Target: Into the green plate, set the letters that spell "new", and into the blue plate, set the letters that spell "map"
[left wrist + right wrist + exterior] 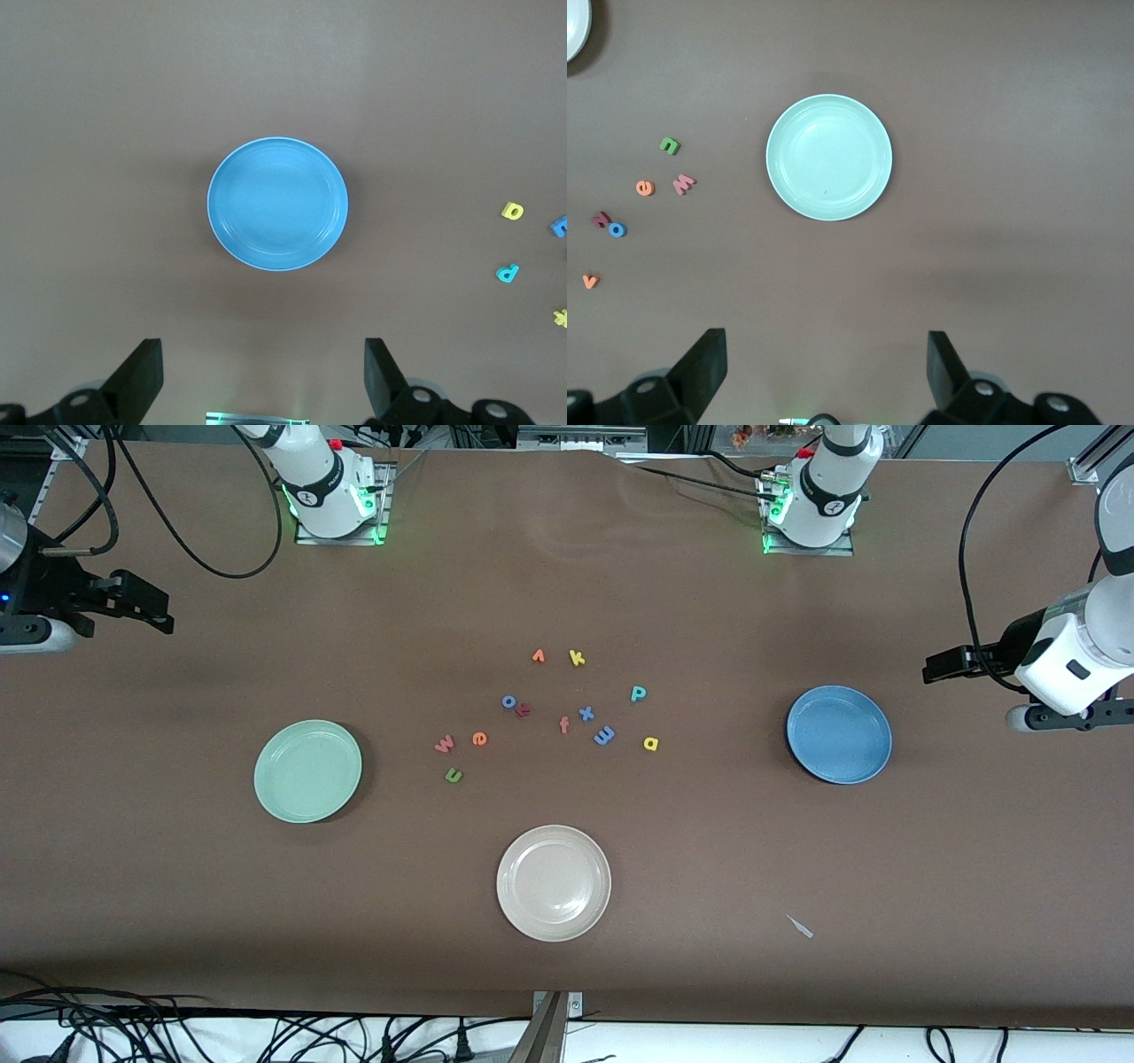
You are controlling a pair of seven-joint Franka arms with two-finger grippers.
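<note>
A brown desk (177, 921) is seen, on which a green plate (307, 771) at centre-left, a blue plate (839, 734) at centre-right and a beige-white plate (554, 882) at lower centre are laid. Small foam letters (549, 713) are scattered at the frame's centre.

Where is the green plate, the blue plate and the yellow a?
green plate (268, 793), front view, on its rim.
blue plate (800, 753), front view, on its rim.
yellow a (651, 744), front view, on its middle.
</note>
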